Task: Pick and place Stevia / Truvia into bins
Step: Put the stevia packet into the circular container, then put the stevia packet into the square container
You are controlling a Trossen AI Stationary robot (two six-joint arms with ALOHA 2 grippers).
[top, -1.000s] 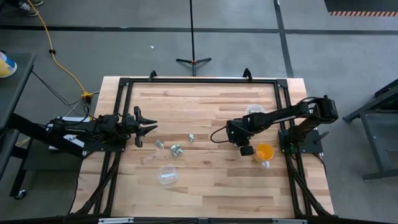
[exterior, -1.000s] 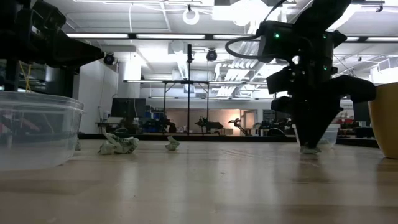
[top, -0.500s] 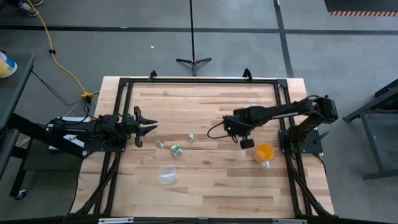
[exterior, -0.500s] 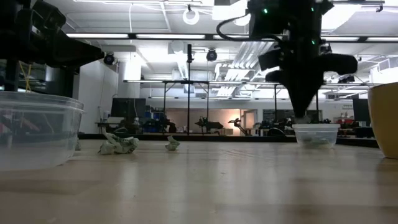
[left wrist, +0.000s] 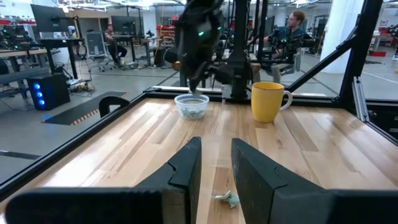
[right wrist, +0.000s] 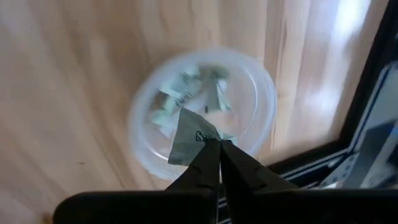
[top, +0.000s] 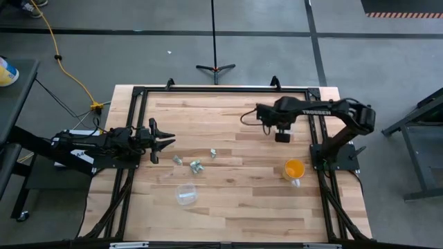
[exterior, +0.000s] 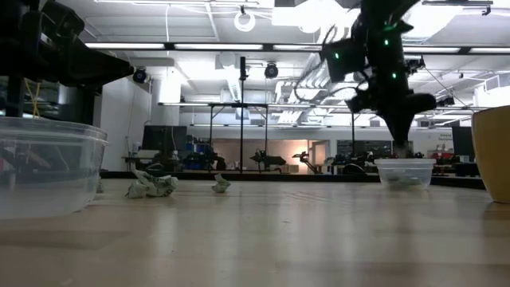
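- Right wrist view: the right gripper [right wrist: 219, 144] is pinched on one Stevia packet [right wrist: 189, 142], gripping it at one corner so that the rest of the paper hangs free directly above the far bin [right wrist: 202, 118]. That bin already holds several packets.
- High view: the right gripper [top: 282, 133] is at the far right part of the table [top: 235, 207], over the far bin. The orange cup [top: 294, 169] stands nearer the front, well apart from it.
- Low view: the right gripper [exterior: 401, 135] points down just above the far bin [exterior: 405, 172].
- Loose packets [top: 196, 164] lie in a small cluster left of centre, near the left gripper [top: 160, 140], which waits at the left edge. The near bin [top: 185, 194] stands in front of them with something pale inside.
- Left wrist view: the left gripper [left wrist: 214, 171] has its fingers parted with a narrow gap and nothing held; one crumpled packet [left wrist: 227, 199] lies on the table just beyond its tips.
- Handling judgement: packets appear very light, thin and soft, and some are crumpled. Risk is slipping or clinging to a finger on release, not breakage.
- Hold judgement: a fine tip pinch on a raised fold or edge looks best; flat paper offers little to grip.
- Bins appear light and easily nudged; contact with the rim should be avoided.
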